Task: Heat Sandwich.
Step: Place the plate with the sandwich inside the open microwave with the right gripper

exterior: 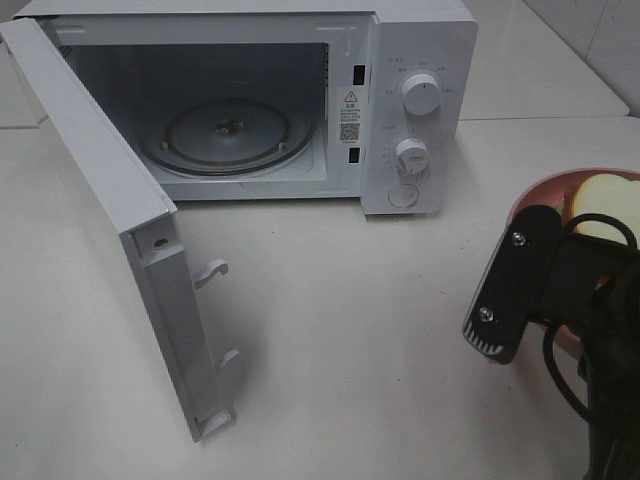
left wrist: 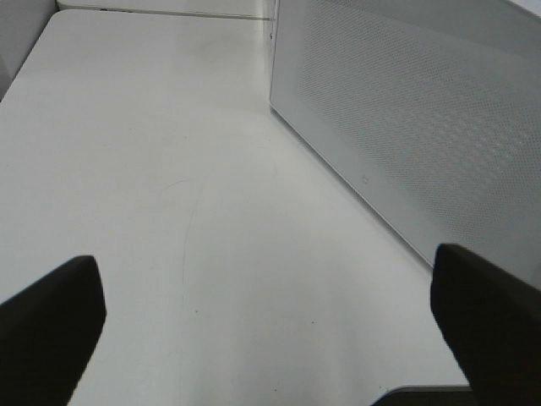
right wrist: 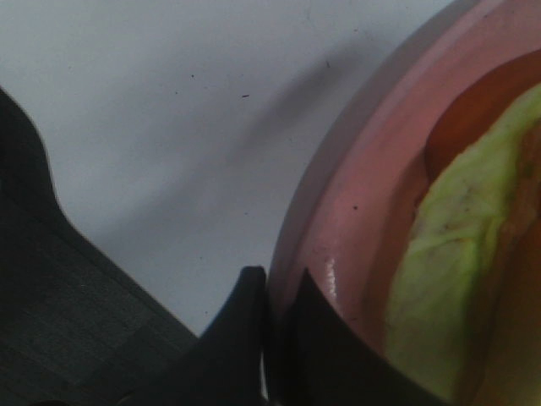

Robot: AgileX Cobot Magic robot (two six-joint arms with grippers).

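Overhead, the microwave stands with its door swung wide, showing the glass turntable. At the right edge the right arm hides most of the pink plate, and only a corner of the sandwich shows. From the left wrist, the left gripper gapes wide over the white table, holding nothing. From the right wrist, the right gripper is pinched tight on the plate's rim, with blurred green filling close by.

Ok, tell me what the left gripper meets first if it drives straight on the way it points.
Nothing close: the left gripper, jaws open, points along the table. The microwave door runs beside that line, not across it, though depth is unclear.
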